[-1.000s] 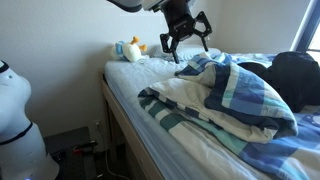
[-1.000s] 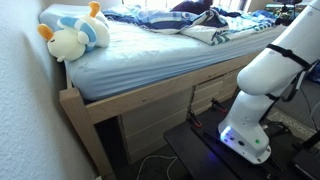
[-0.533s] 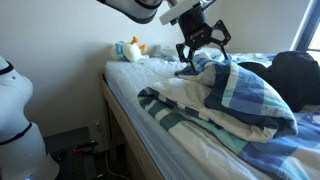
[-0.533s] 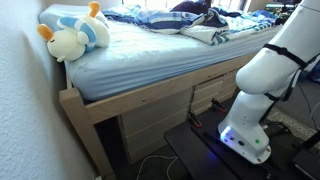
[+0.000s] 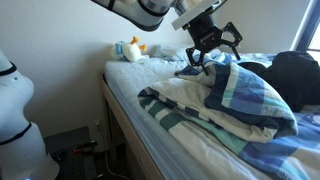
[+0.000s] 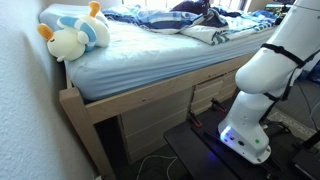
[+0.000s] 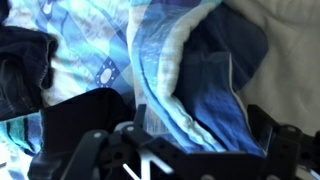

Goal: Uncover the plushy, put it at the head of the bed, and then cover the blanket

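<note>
The plushy (image 5: 130, 48) sits at the head of the bed (image 5: 128, 78), well away from the fingers (image 5: 211, 50). They hang wide open and empty, just above the crumpled blanket (image 5: 245, 95). I think covering comes next: go down, pinch an edge, and pull it toward the plushy.

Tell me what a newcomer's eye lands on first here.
The open gripper hangs over the rumpled striped blanket, which is heaped on the bed. At the head of the bed, by the wall, sits the plushy, uncovered.
</note>
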`<state>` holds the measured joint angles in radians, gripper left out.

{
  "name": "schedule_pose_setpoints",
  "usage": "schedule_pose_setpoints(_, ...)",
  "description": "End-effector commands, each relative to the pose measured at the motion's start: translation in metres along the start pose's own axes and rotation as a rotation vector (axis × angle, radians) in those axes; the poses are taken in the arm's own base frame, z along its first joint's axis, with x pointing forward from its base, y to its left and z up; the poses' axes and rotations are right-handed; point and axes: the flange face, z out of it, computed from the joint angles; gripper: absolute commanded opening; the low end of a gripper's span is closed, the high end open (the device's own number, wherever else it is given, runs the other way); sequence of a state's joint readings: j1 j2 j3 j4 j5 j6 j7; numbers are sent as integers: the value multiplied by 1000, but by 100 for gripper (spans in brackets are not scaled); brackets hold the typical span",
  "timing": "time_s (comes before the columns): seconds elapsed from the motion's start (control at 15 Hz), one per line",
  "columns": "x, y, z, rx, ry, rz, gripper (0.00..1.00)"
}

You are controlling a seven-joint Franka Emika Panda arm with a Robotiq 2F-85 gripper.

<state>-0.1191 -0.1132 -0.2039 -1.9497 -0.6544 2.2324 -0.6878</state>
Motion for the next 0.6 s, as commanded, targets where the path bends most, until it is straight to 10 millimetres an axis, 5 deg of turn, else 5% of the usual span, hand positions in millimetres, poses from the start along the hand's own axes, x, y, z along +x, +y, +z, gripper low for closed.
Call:
schedule_pose_setpoints(0.0, -6, 5, 15, -15, -29, -33, 100)
schedule_pose_setpoints(0.07, -7, 4, 19, -11, -37, -36, 97)
schedule_pose_setpoints(0.13, -9, 3, 22, -7, -49, -35, 72)
schedule_pose_setpoints(0.27, -10, 3, 23, -8, -69, -36, 70)
schedule_pose_setpoints(0.53, -9, 3, 8, -16, -68, -26, 38)
